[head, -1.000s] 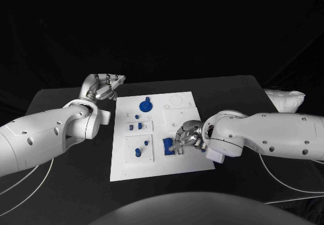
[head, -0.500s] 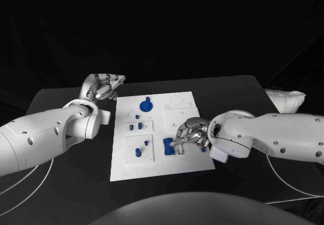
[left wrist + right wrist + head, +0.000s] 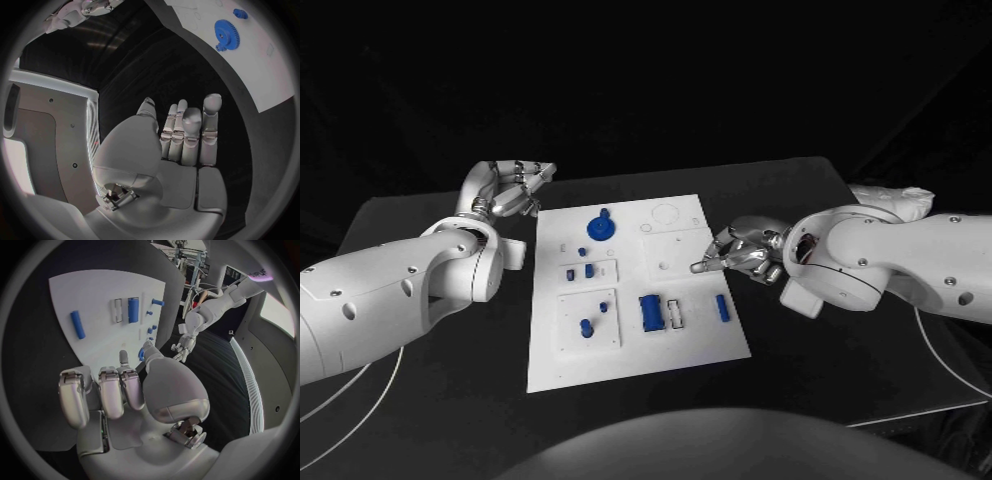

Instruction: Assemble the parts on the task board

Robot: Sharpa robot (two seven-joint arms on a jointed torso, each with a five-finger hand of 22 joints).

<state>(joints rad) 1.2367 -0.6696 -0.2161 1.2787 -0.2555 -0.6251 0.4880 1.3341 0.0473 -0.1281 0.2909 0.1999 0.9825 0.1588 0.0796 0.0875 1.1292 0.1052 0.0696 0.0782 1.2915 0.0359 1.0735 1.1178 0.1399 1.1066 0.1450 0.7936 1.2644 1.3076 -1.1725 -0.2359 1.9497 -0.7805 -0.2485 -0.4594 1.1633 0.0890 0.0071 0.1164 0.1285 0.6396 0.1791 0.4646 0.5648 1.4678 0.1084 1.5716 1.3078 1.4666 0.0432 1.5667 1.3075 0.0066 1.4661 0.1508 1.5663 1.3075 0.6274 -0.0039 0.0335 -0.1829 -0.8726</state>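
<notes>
Black table (image 3: 444,400) bears task board (image 3: 632,360); right hand (image 3: 744,255) overlaps its edge.

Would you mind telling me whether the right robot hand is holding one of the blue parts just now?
No. The right robot hand holds nothing: its fingers are curled in bare, off the board's edge, and the slim blue part lies alone on the task board.
</notes>
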